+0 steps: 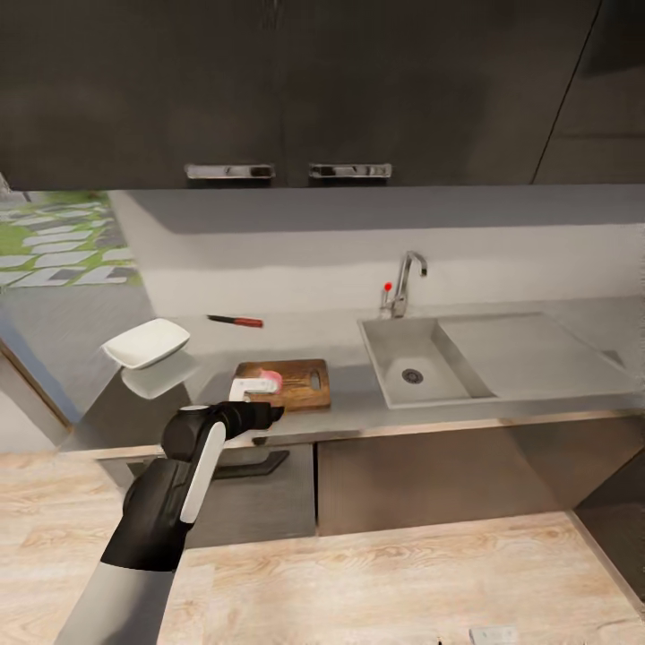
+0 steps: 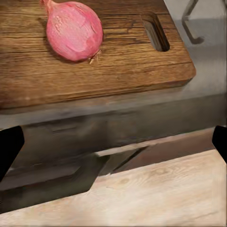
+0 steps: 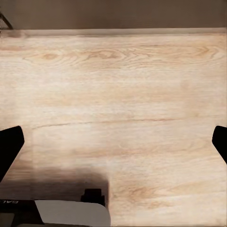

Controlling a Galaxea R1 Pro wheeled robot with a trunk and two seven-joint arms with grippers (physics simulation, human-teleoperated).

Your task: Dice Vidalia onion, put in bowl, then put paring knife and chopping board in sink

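My left claw [image 1: 255,394] hangs at the near edge of the chopping board [image 1: 300,381], fingers spread wide with nothing between them; through its wrist camera the two dark fingertips [image 2: 9,149] sit far apart at the frame's sides. And there's the onion [image 2: 73,29], pink and round, resting on the board's wood toward the end away from the slot handle, root tuft pointing at me. It's out of the sink [image 1: 417,363] already, so I judge the fetch is done and dicing comes next. The onion should be firm but rolly, papery skin a bit slick, so any steadying hold wants the fingers across its widest part, pressing it down onto the board. The paring knife [image 1: 235,320] lies behind the board on the countertop [image 1: 349,408], well apart from it, red handle pointing toward the sink. It's slim and light, lying flat, awkward to pinch; I'd take it by the handle, across the thickness, and keep clear of the blade. The bowl [image 1: 146,343] sits beyond the board's far-from-sink end, near the countertop corner, shallow and light enough to skid if nudged. The sink with its tap [image 1: 405,282] is just past the board's handle end. My right claw [image 3: 113,142] points down at the wooden floor [image 3: 118,94], fingers parted, holding nothing.
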